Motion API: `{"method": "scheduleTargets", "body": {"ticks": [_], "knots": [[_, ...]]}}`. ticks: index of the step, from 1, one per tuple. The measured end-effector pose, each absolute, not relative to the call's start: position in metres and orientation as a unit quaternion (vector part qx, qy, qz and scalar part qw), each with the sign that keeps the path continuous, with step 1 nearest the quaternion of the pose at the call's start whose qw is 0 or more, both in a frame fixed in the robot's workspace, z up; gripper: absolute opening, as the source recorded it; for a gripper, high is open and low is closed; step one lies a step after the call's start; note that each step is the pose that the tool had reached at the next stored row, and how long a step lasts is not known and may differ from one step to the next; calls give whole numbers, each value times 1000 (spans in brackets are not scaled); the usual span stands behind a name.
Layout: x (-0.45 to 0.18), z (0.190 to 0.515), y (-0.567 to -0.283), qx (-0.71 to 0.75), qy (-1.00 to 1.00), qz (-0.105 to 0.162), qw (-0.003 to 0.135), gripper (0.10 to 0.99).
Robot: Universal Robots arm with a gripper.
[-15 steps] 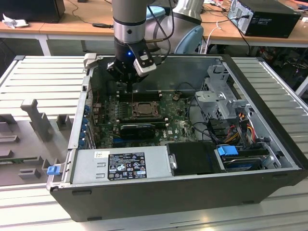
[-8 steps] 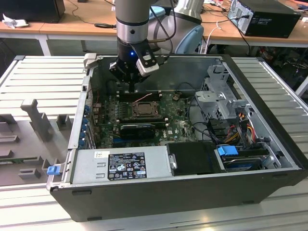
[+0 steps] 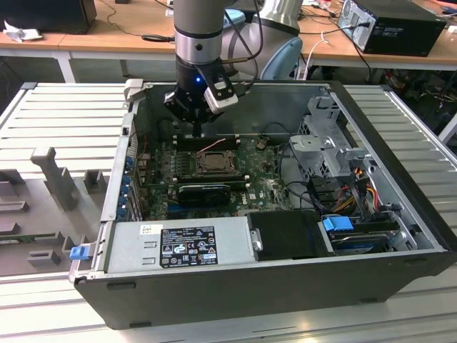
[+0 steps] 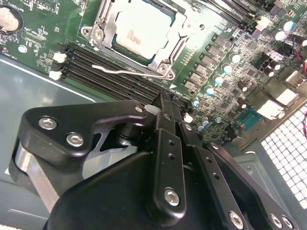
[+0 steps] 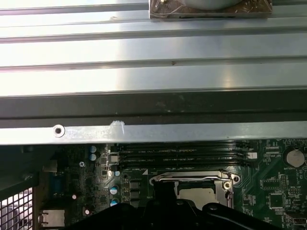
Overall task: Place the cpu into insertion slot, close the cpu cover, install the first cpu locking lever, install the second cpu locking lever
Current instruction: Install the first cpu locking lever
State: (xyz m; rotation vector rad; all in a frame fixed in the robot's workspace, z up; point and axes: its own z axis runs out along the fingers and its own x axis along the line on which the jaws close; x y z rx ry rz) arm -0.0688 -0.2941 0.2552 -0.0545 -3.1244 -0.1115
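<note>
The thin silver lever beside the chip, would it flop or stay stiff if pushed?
Probably stiff but springy: the lever looks like a thin bent metal rod. Likely light, being so slim. It may swing rather than slide, since one end meets the metal frame.

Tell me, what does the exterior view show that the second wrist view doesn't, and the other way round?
The exterior view adds the whole open computer case, its power supply and the arm above. The second wrist view adds the silver-topped cpu under the cpu cover, a silver lever and a coin battery. Both show the gripper close to the insertion slot.
</note>
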Motion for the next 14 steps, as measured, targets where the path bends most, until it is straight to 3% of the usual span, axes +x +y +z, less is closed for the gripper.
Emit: {"method": "scheduleTargets", "body": {"ticks": [14], "knots": [[-59,255,-294,-17,-999,-36,7,106]]}}
